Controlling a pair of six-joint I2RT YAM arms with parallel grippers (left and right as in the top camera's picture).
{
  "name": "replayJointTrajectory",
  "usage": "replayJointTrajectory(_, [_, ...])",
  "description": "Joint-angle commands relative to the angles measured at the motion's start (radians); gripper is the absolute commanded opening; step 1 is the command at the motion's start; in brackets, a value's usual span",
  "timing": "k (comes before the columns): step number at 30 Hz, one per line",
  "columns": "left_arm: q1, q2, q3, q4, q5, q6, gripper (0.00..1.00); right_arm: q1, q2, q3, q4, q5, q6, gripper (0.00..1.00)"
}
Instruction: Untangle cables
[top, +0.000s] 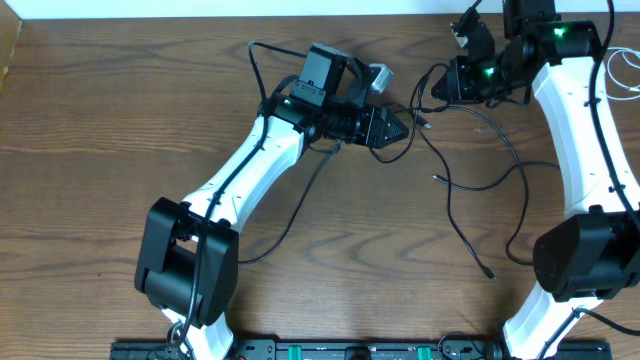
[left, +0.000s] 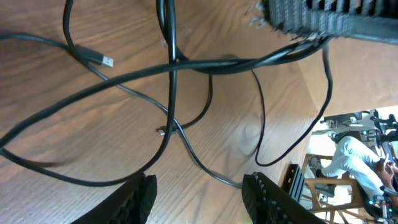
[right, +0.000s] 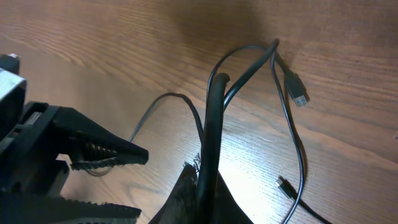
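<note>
Several thin black cables (top: 470, 180) lie crossed on the wooden table between the two arms, and their loose ends trail toward the front. My right gripper (top: 432, 88) is shut on a black cable (right: 211, 124) and holds a loop of it well above the table; its jaws show in the right wrist view (right: 208, 190). My left gripper (top: 400, 128) is open and empty (left: 199, 202), well above the table beside the crossing cables (left: 171, 68). A USB plug end (left: 106, 60) lies nearby and also shows in the right wrist view (right: 298, 94). A white cable (top: 622, 70) lies at the far right edge.
The left gripper's open jaws (right: 93, 155) sit close to the right gripper. A small plug (right: 283, 185) lies on the wood. The table's far edge runs just behind the right gripper (top: 400, 12). A black rail (top: 330, 350) lines the front edge.
</note>
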Motion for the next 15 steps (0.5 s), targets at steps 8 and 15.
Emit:
replayJointTrajectory(8, [-0.106,0.096,0.019,0.105,-0.072,-0.071,0.5,-0.006,-0.003,0.003,-0.003,-0.011,-0.008,0.01])
replayJointTrajectory(15, [-0.132,0.142,0.019,0.147,-0.313,-0.17,0.5,-0.006,-0.003,0.003,-0.012,-0.01,-0.008,0.01])
